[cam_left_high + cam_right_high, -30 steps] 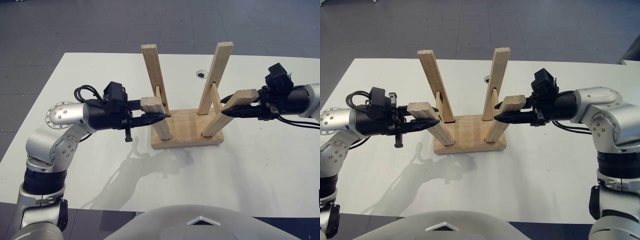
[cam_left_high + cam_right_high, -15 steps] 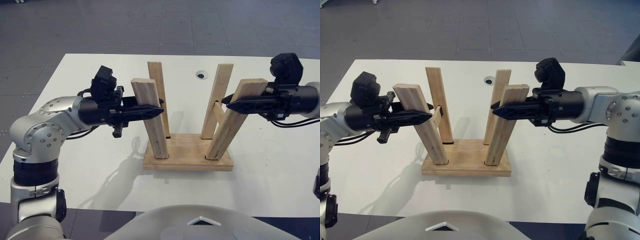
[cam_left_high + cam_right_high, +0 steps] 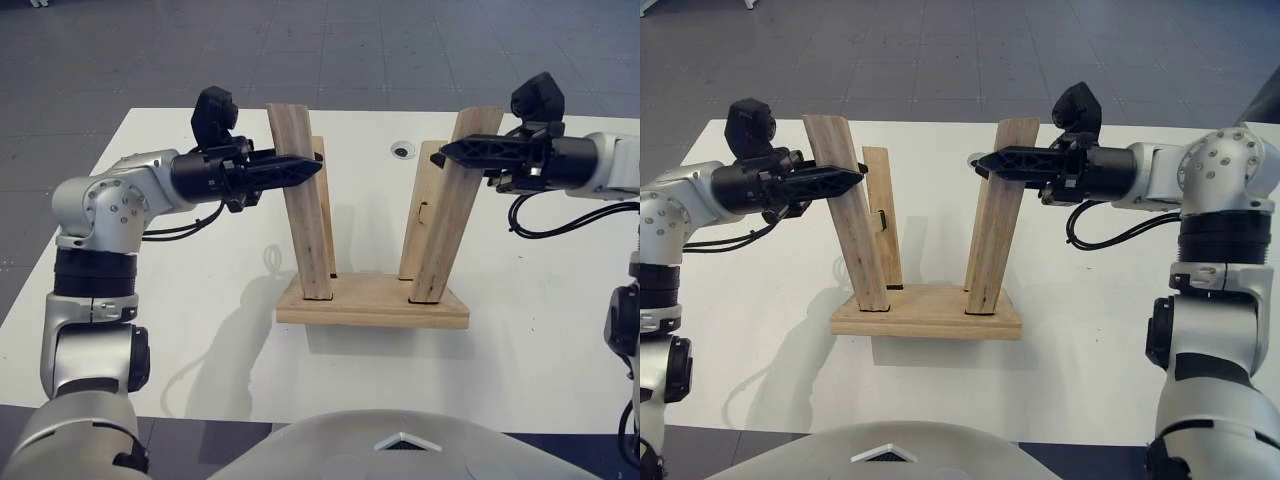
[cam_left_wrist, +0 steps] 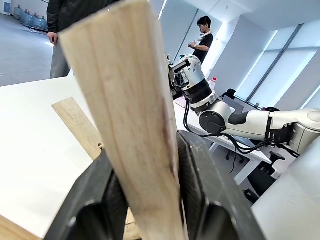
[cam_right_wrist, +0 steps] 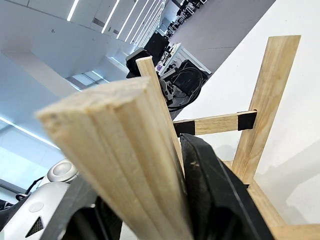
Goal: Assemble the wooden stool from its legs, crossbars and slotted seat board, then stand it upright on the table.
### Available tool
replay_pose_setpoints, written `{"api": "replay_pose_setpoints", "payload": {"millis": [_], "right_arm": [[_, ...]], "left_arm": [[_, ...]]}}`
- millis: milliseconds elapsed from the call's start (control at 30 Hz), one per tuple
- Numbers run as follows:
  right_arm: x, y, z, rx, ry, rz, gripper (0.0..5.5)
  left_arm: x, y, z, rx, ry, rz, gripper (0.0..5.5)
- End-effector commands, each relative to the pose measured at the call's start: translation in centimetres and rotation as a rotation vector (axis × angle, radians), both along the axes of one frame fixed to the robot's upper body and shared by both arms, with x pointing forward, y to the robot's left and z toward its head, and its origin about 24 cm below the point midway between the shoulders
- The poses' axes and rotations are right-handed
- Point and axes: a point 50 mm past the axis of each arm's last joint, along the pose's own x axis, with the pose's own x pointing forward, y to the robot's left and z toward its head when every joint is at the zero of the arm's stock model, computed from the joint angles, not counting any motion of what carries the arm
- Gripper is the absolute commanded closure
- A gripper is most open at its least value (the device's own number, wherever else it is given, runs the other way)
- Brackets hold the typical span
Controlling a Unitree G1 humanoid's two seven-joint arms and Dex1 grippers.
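Wooden stool (image 3: 370, 296) is held upside down above the white table (image 3: 180, 300), its slotted seat board (image 3: 930, 318) raised off the surface and four legs pointing up. It hangs between the two pincers, with the board well below both.

The left pincer (image 3: 300, 166) is clenched on the near-left leg (image 3: 305, 230) close to its top end. In the left wrist view the black fingers (image 4: 100, 200) press both faces of that leg. The far-left leg (image 3: 328, 225) rises just beyond this pincer's tips. A short crossbar (image 5: 215, 123) joins these two left-hand legs below the height of the grip.

The right pincer (image 3: 460, 150) is clamped on the near-right leg (image 3: 448, 230), also near its top end. In the right wrist view one finger (image 5: 210, 190) lies tight against the wood. The far-right leg (image 3: 422, 215) stands just behind the held one, below that pincer's tips.

Both pincers point inward towards each other across the open gap between the leg pairs, tips well apart. The held legs lean slightly away from each other towards their top ends.

A small round hole (image 3: 402, 151) sits in the table beyond the stool, between the two pincers and farther off than either.
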Motion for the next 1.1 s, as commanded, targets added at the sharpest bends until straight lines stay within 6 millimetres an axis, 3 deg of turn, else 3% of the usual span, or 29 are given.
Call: {"api": "replay_pose_setpoints", "payload": {"millis": [33,267,300,400,633,767,933,1100], "right_arm": [[1.7,-0.2,-3.8,-0.169,0.111,-0.057,3.98],[3.4,-0.4,-5.8,-0.271,0.112,-0.046,3.98],[3.6,-0.3,-5.7,-0.273,0.105,-0.044,3.98],[4.0,-0.2,-5.1,-0.254,0.081,-0.042,3.27],[4.1,-1.3,-5.2,-0.271,0.070,-0.068,2.02],[3.9,-1.9,-5.8,-0.294,0.070,-0.076,1.33],[3.9,-3.0,-5.6,-0.308,0.042,-0.117,0.40],[3.9,-4.7,-5.9,-0.344,-0.041,-0.190,0.40]], "left_arm": [[1.9,1.1,-2.1,0.127,0.070,0.126,4.21],[5.6,1.5,-1.8,0.084,0.140,0.195,4.21],[5.7,1.5,-1.8,0.085,0.145,0.191,3.85],[6.3,1.8,-2.1,0.100,0.134,0.215,3.11],[6.7,2.8,-2.5,0.116,0.095,0.284,2.03],[6.7,3.9,-2.8,0.123,0.086,0.342,2.01],[6.5,7.2,-2.0,0.160,0.039,0.497,2.01],[6.1,9.2,-0.2,0.094,-0.014,0.544,2.01]]}}
